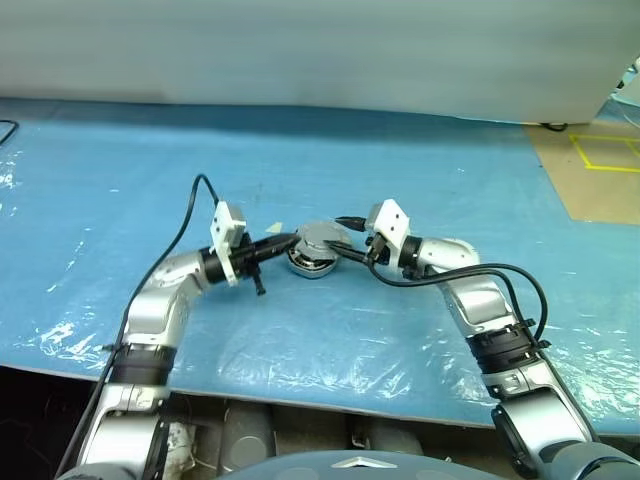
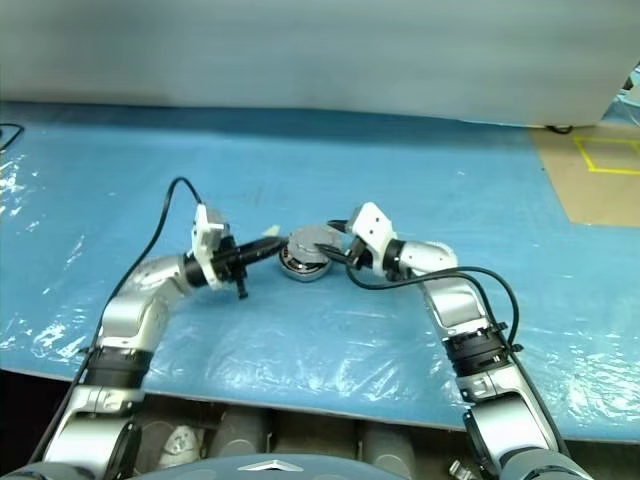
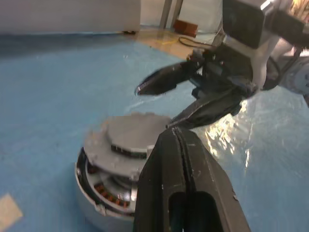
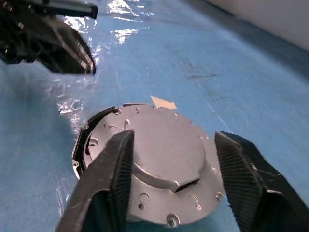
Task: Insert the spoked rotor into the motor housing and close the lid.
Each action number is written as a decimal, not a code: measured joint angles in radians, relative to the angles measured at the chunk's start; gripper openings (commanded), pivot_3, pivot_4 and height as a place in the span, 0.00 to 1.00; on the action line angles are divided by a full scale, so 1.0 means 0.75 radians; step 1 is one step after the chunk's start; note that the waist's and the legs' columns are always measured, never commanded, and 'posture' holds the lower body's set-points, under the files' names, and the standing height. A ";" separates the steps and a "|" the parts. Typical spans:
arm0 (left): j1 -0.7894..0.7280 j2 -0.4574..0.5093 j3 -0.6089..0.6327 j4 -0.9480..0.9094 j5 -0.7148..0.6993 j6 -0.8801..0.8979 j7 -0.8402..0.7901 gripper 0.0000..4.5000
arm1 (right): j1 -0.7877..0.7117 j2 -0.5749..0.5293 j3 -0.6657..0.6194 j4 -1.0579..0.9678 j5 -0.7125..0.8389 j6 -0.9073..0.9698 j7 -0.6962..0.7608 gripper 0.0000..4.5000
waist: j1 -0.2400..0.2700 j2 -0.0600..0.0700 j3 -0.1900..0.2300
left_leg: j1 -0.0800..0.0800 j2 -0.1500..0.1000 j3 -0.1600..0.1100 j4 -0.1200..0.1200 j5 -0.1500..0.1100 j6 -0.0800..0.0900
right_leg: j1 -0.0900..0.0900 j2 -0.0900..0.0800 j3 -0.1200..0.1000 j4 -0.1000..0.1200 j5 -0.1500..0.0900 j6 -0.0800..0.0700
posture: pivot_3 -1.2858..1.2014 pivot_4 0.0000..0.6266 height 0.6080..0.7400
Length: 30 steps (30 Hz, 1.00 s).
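Observation:
The motor housing (image 1: 304, 265) is a short round metal cylinder on the blue sheet between my two grippers. Copper windings (image 3: 108, 195) show through a gap at its rim. The lid (image 4: 164, 150), a flat silver disc, lies on top of the housing, slightly askew. The spoked rotor is hidden. My left gripper (image 3: 178, 133) is shut with nothing in it, its tip close to the lid's edge. My right gripper (image 4: 171, 137) is open, one finger (image 4: 113, 164) on each side of the lid, apart from it.
A blue plastic-covered sheet (image 1: 150, 170) covers the table, crinkled near the front edge. A small piece of tan tape (image 4: 161, 102) lies just beyond the housing. At the back right is a brown board with yellow tape lines (image 1: 600, 160). Black cables trail from both wrists.

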 measured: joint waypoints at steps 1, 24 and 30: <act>0.034 0.010 0.001 -0.020 0.004 -0.006 0.018 0.00 | -0.003 0.012 0.009 0.017 -0.003 0.005 -0.001 0.83 | -0.003 0.000 0.000 | 0.000 0.000 0.000 0.000 0.000 0.000 | 0.000 0.000 0.000 0.000 0.000 0.000 | 0.52 0.24 1.00; 0.293 0.085 0.050 -0.168 -0.015 -0.114 0.168 0.00 | -0.078 0.167 0.004 0.079 0.042 0.322 -0.093 0.96 | -0.004 0.001 0.000 | 0.005 0.000 0.003 0.001 0.000 -0.001 | 0.001 0.001 0.004 0.001 0.000 0.000 | 0.52 0.24 1.00; 0.293 0.084 0.047 -0.168 -0.015 -0.126 0.184 0.00 | -0.077 0.150 0.049 0.089 -0.030 0.220 -0.121 0.66 | -0.005 0.001 0.000 | 0.005 0.000 0.004 0.001 0.000 -0.001 | 0.002 0.001 0.004 0.002 0.000 0.000 | 0.52 0.24 1.00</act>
